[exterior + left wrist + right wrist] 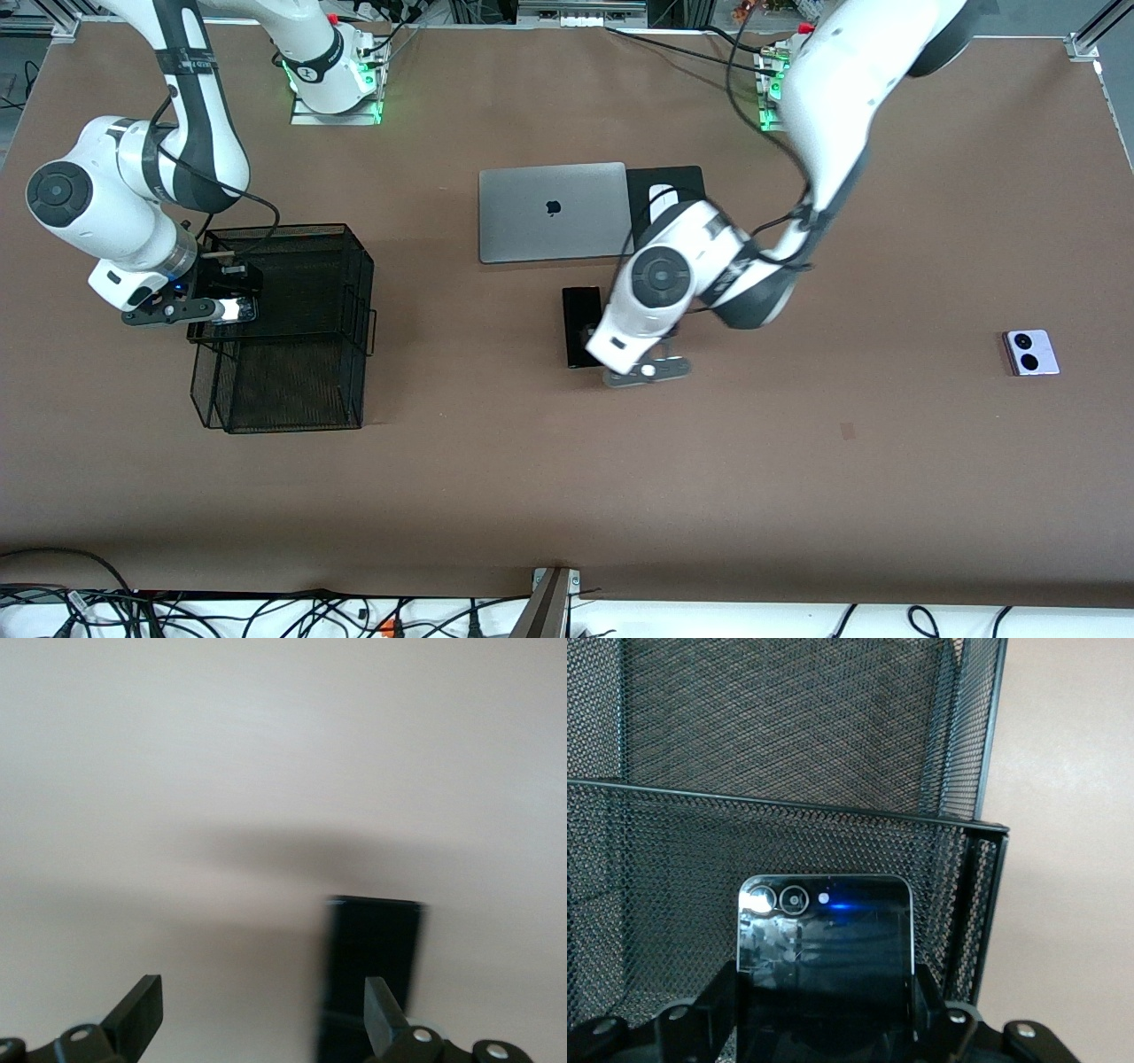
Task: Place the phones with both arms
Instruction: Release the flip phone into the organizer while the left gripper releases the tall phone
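The right gripper (824,1028), over the black wire-mesh basket (292,354), has its jaws clamped on the small squarish black flip phone (825,939). The left gripper (263,1014), jaws wide apart and empty, hangs over the long slim black slab phone (579,319) on the brown bench (567,496). The squarish lilac-white phone (1030,353) lies at the slab's three o'clock, well apart.

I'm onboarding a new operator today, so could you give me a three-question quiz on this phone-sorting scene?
1. True or false: the right hand holds a black flip phone over the mesh basket.
2. What lies under the left hand? A) the lilac-white phone B) the black slab phone C) the laptop
3. Fill in: the lilac-white phone lies on the table toward the ____ arm's end.

Key: 1 true; 2 B; 3 left.
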